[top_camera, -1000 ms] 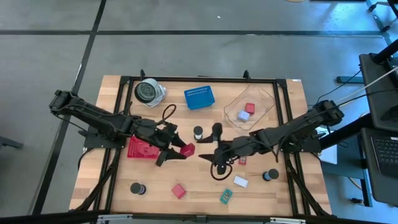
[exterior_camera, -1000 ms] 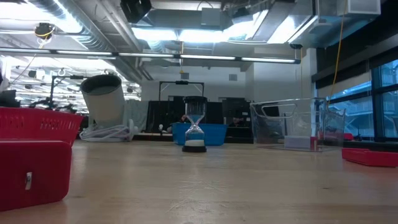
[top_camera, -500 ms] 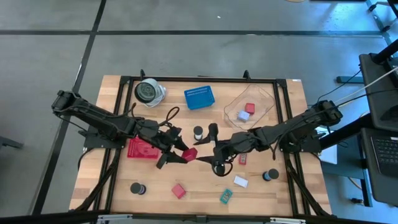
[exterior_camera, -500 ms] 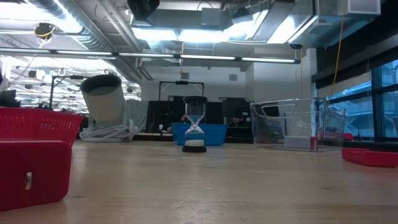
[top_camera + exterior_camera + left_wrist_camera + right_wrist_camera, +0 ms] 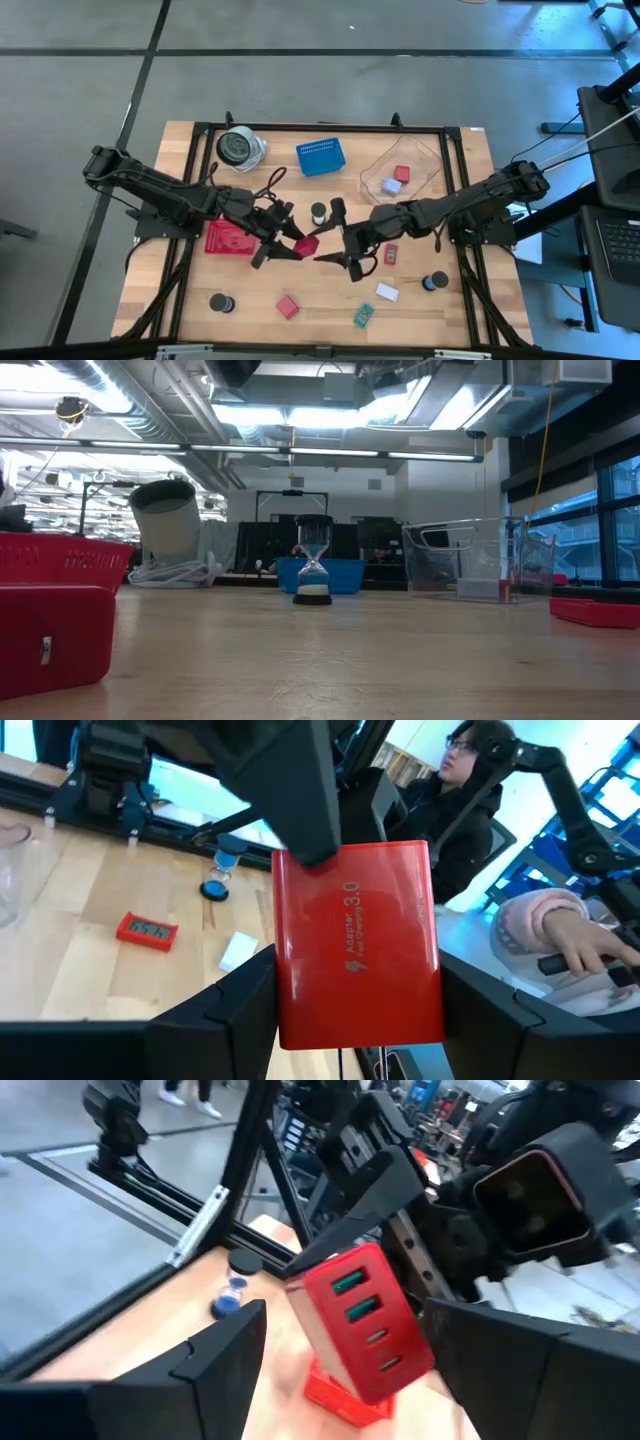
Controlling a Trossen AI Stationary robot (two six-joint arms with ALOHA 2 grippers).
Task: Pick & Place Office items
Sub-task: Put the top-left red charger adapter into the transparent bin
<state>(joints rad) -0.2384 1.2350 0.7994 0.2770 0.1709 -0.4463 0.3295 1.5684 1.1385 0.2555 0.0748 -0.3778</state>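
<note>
Red tray (image 5: 226, 240) lies under the left arm, whose left gripper (image 5: 290, 243) grasps the red cube (image 5: 305, 243) above the table's middle. Beside it, the right gripper (image 5: 335, 238) spreads wide around that cube.

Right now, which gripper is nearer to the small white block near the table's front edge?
Right. The right gripper hangs just up-left of the white block; the left gripper, holding the red cube, is farther left.

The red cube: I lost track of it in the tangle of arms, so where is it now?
In the high view the red cube sits mid-table, held in the left end effector, with the open right end effector just beside it.
</note>
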